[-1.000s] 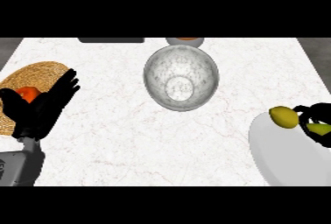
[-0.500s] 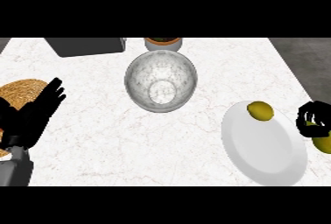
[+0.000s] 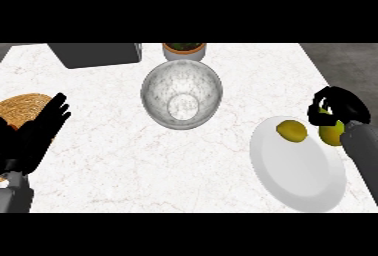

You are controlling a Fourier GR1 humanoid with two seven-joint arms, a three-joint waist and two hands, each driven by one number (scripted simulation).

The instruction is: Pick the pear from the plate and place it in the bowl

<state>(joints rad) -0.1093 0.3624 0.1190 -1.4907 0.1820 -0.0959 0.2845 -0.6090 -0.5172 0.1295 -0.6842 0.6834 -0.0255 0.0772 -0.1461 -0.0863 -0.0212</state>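
Where the white plate's [image 3: 303, 175] right rim nears the right side of the frame, the pear [image 3: 332, 134] shows yellow-green, just past that rim. Right hand [image 3: 347, 102] directly above it, black fingers curled down round its top, gripping it. Cannot tell whether the pear touches the plate or hangs clear of it. Grey forearm runs down the right edge beneath.

Second fruit [image 3: 291, 131], darker yellow, lies on the plate's upper part, just left of the pear, apart from the hand.

Bowl [image 3: 159, 85], shiny metal, upper centre of frame, well apart from the plate, up and to its left. Nothing in it.

Above the bowl at the top edge: a small pot [image 3: 184, 48] with brown rim. Upper left: a dark grey box [image 3: 96, 54].

Left hand [image 3: 40, 132] at the left edge, open, fingers straight and pointing up, beside a round brown woven mat [image 3: 22, 106].

All on a white marbled counter [image 3: 111, 165].
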